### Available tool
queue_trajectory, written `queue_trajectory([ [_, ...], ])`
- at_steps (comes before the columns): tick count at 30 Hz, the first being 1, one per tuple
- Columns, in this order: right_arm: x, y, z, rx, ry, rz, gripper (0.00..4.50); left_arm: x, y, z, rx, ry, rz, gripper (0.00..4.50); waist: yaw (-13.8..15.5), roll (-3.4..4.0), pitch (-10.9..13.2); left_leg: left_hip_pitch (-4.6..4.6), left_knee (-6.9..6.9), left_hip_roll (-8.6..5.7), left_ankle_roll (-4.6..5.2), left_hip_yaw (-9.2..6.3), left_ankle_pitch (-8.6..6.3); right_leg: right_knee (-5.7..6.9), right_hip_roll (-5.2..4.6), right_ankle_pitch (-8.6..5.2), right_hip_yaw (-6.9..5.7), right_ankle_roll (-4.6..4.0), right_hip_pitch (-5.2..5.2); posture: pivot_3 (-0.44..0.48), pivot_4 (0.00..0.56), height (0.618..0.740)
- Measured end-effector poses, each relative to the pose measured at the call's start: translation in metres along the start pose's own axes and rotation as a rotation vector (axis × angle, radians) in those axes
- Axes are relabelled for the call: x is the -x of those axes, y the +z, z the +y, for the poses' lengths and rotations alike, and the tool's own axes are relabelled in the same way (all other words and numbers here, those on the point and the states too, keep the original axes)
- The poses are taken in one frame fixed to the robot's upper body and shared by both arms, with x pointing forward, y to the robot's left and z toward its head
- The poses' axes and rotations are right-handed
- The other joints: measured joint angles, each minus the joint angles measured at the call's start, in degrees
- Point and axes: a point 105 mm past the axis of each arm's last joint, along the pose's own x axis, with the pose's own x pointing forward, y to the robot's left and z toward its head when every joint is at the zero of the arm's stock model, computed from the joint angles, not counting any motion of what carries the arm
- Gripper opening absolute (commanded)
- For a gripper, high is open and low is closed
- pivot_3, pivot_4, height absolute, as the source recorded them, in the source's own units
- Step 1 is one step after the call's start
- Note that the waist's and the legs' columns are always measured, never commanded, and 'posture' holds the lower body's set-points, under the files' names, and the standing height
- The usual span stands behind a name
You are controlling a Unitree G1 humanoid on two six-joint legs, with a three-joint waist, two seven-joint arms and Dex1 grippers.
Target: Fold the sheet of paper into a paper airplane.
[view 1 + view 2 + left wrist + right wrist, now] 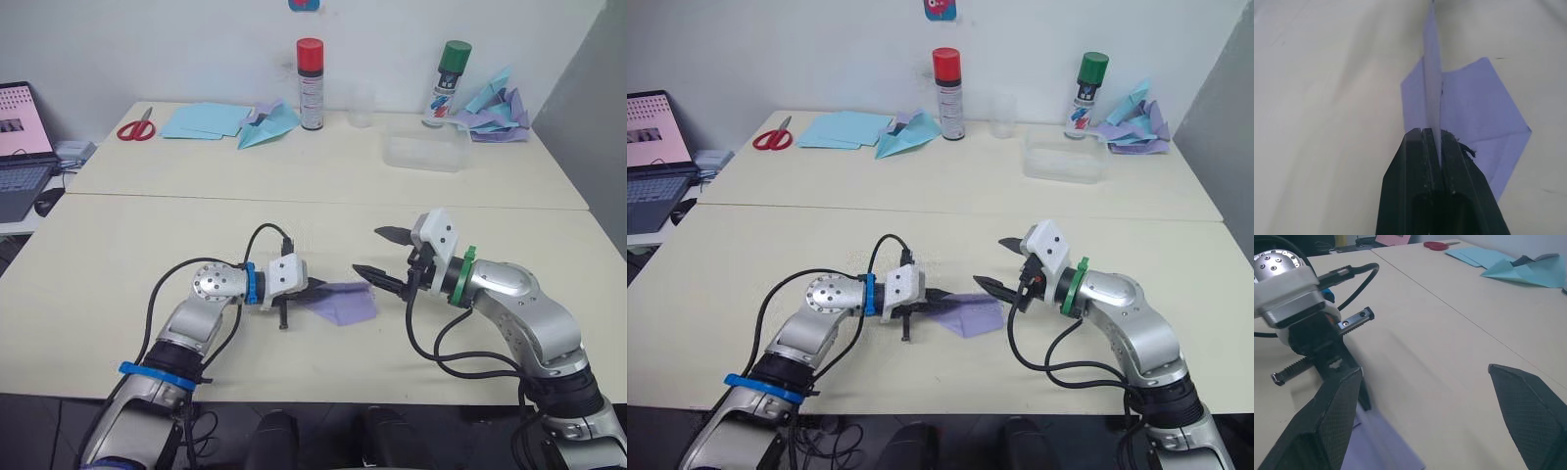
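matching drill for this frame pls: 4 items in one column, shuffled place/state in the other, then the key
1. left gripper
2. right gripper
3. scissors
4. clear plastic tray

A. jaws spread apart, holding nothing
B. far table, by the green-capped spray can
C. clamped on the folded sheet of paper
D. far left, beside the light blue sheets

Pairs: 1-C, 2-A, 3-D, 4-B

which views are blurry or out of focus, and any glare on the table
Left wrist view: the fingers and the paper edge clamped between them look soft, close to the lens. Right wrist view: the near fingers are blurred; the scissors behind are fairly clear. Left eye view: even light, only soft shadows under the grippers, no strong glare on the table.
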Motion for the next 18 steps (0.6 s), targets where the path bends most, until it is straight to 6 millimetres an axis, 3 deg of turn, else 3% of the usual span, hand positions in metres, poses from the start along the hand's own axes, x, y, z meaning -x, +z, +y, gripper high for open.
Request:
queue_trajectory([
  [7,-0.001,-0.003,0.005,-0.008,0.035,0.013,4.3,0.007,-0.003,0.011,-0.1,-0.127,0.039,0.04,0.0,0.0,0.0,0.01,0.0,-0.02,0.0,0.05,0.0,-0.02,0.03,-0.03,-0.02,0.05,0.01,0.0,0.15,0.74],
  [14,-0.016,-0.028,0.016,-0.067,0.067,0.074,4.3,-0.002,-0.009,-0.003,-0.063,-0.113,0.044,0.04,-0.1,0.0,0.0,0.0,-0.02,0.05,0.0,0.02,0.0,-0.01,0.03,-0.02,0.05,0.02,0.0,0.0,0.15,0.74],
  [18,-0.018,-0.029,0.018,-0.074,0.07,0.073,4.3,-0.003,-0.007,-0.01,-0.024,-0.077,0.033,1.11,-0.1,0.0,0.0,0.03,-0.01,0.06,0.0,-0.01,0.0,0.06,0.03,-0.03,0.05,0.04,0.0,0.0,0.15,0.74],
])
